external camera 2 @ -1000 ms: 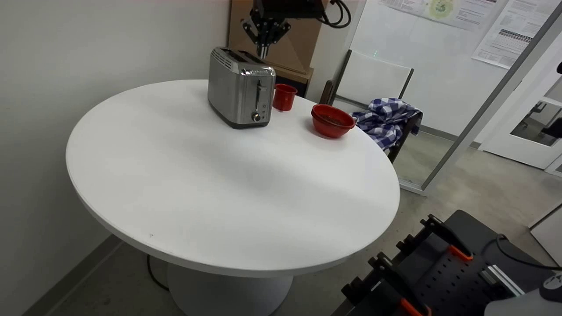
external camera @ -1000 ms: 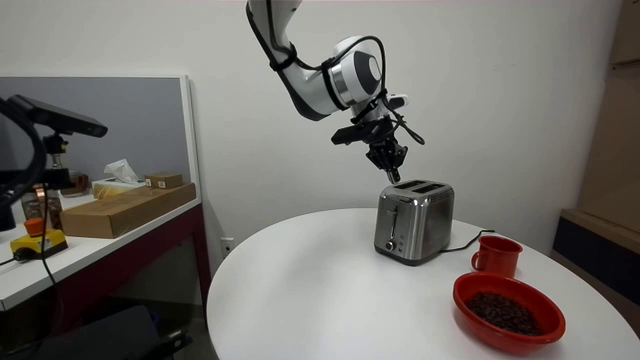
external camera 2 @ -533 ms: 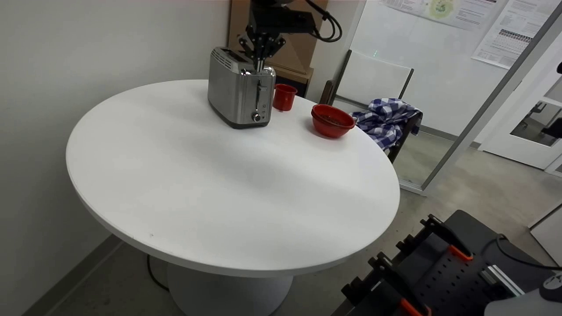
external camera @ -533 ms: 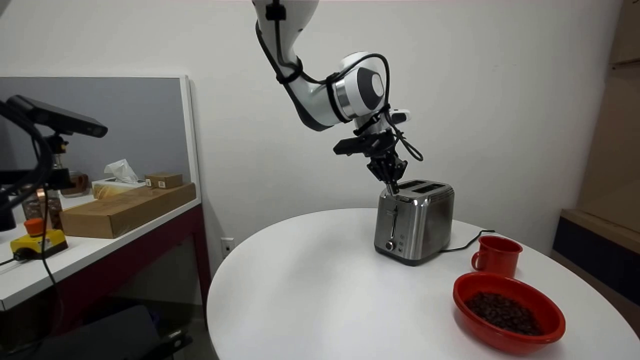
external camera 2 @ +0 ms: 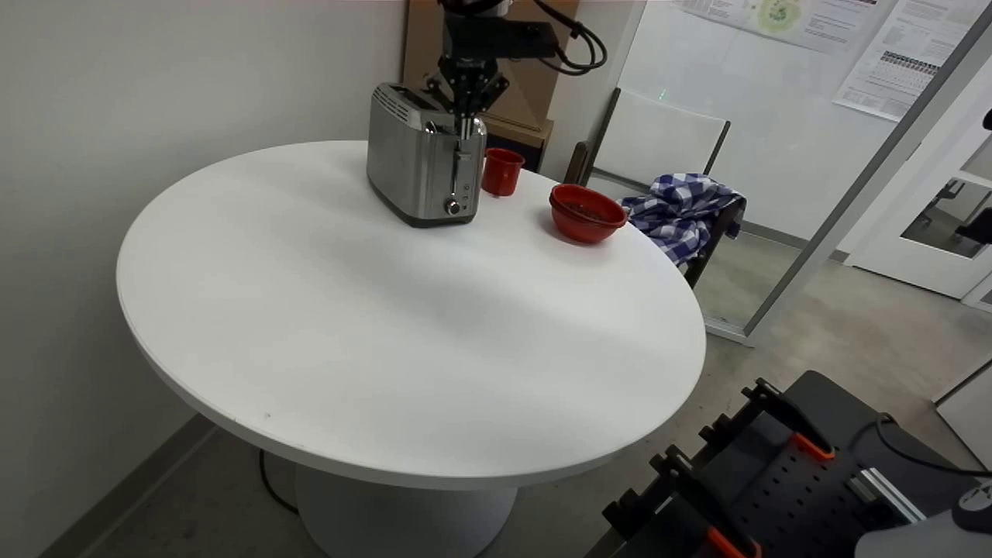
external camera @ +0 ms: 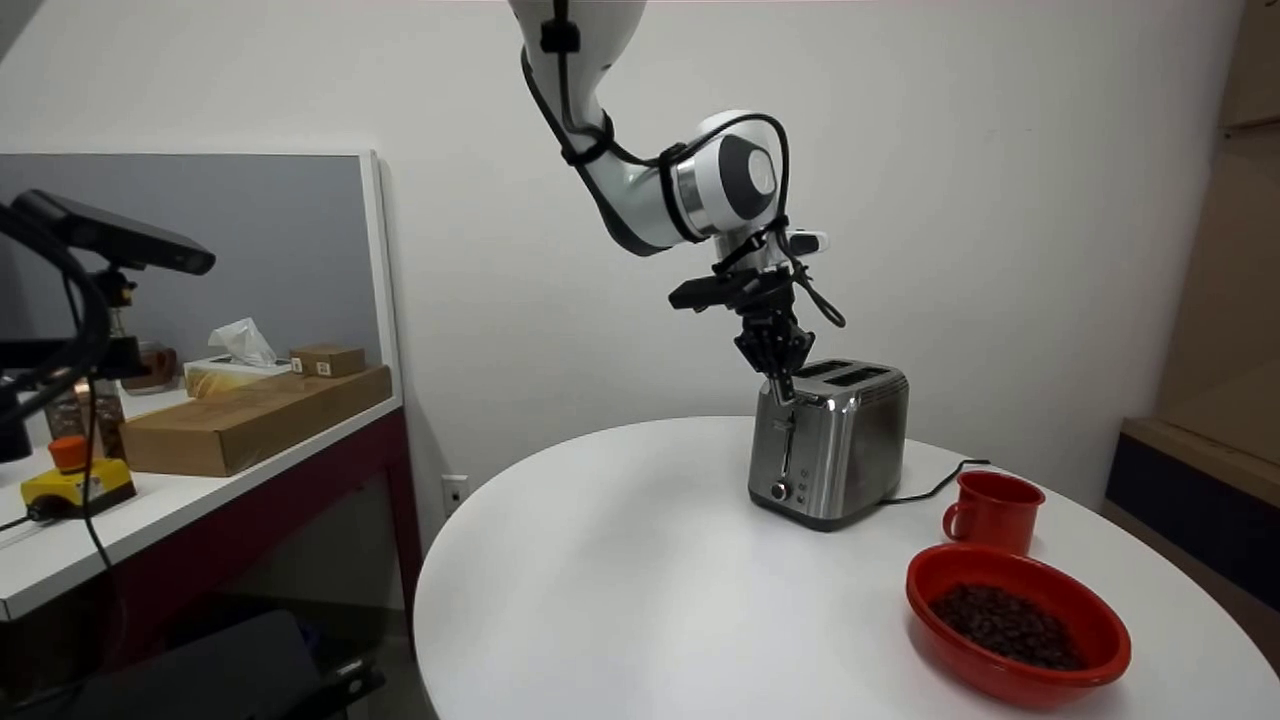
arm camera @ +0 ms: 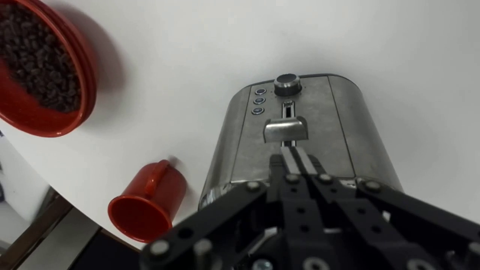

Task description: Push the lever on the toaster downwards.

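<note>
The silver toaster [external camera: 860, 455] stands upright on the round white table and also shows in an exterior view [external camera 2: 399, 159] and the wrist view [arm camera: 318, 108]. Its lever [arm camera: 285, 130] sits high in the slot on its front face, above the knob [arm camera: 287, 84]; the lever also shows in an exterior view [external camera 2: 463, 155]. My gripper [arm camera: 294, 150] is shut with nothing between its fingers. In both exterior views its tips [external camera: 784, 393] [external camera 2: 466, 132] are at the toaster's upper front, just above the lever. I cannot tell whether they touch it.
A red mug [external camera: 1000, 515] stands beside the toaster. A red bowl [external camera: 1020, 675] of dark beans is nearer the table edge. The toaster's black cord [external camera: 935, 490] runs behind the mug. A wall is behind the table [external camera 2: 310, 333].
My gripper has come down from above the toaster's top to its front face, moving slightly forward in the last half second. The toaster and lever have not visibly moved.
</note>
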Motion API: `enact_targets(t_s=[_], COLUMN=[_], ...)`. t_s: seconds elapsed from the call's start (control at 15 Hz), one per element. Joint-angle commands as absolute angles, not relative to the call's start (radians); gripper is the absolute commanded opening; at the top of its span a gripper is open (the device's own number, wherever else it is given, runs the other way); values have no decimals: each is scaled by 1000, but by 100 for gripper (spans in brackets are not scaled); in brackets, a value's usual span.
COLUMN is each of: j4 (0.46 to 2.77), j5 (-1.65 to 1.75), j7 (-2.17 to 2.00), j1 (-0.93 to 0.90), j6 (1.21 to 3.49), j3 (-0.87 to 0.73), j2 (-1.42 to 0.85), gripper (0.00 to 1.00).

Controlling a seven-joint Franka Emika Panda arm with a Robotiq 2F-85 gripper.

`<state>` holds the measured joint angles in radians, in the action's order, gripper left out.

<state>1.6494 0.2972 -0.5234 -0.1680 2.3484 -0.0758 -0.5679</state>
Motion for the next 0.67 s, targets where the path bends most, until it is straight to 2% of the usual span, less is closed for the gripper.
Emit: enact_targets(t_s=[0.0, 0.6], j4=[1593, 1570], j5=[276, 260], j7=[-503, -497], j1=[-175, -172], j6=[2338, 2352], j3=[-93, -92], j2=[-615, -687], gripper=[0, 0])
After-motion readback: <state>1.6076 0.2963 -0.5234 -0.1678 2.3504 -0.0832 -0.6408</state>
